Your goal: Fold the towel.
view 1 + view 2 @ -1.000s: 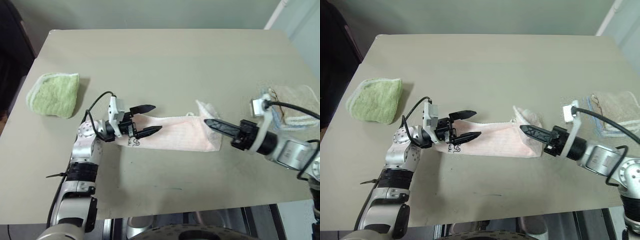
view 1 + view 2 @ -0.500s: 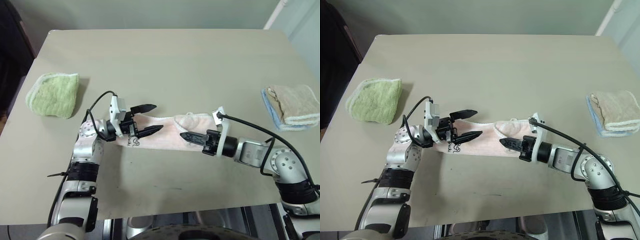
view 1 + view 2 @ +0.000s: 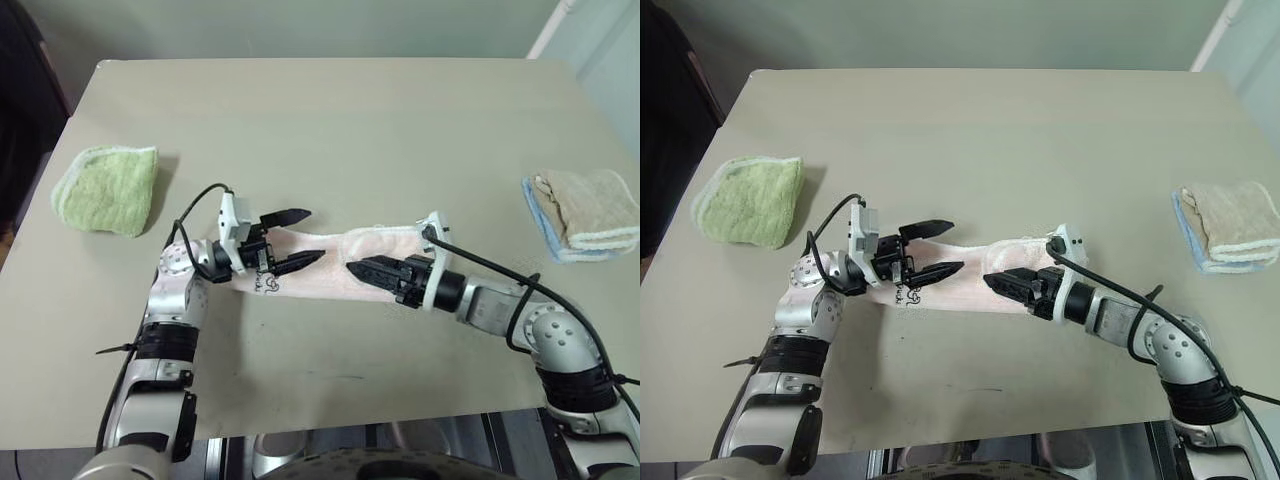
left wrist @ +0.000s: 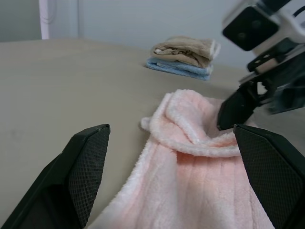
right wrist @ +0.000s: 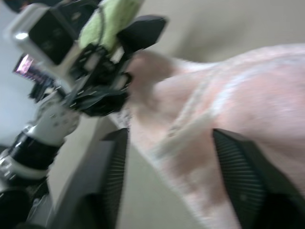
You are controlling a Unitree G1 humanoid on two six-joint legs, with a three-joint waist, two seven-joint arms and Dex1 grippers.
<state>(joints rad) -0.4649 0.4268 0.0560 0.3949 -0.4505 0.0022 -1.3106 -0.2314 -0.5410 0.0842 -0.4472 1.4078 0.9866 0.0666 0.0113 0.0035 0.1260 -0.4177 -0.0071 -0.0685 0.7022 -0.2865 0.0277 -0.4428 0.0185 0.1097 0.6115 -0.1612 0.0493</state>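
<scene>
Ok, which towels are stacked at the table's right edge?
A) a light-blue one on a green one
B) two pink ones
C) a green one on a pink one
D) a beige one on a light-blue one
D: the beige towel lies folded on the light-blue towel by the right edge of the table.

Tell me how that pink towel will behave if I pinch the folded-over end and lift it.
Probably floppy: the pink towel already lies in soft curled layers at its folded end, so it should drape and sag from the pinch. Likely light, being thin terry cloth lying flat on the table. The fold may slip open, since the layers look loose.
</scene>
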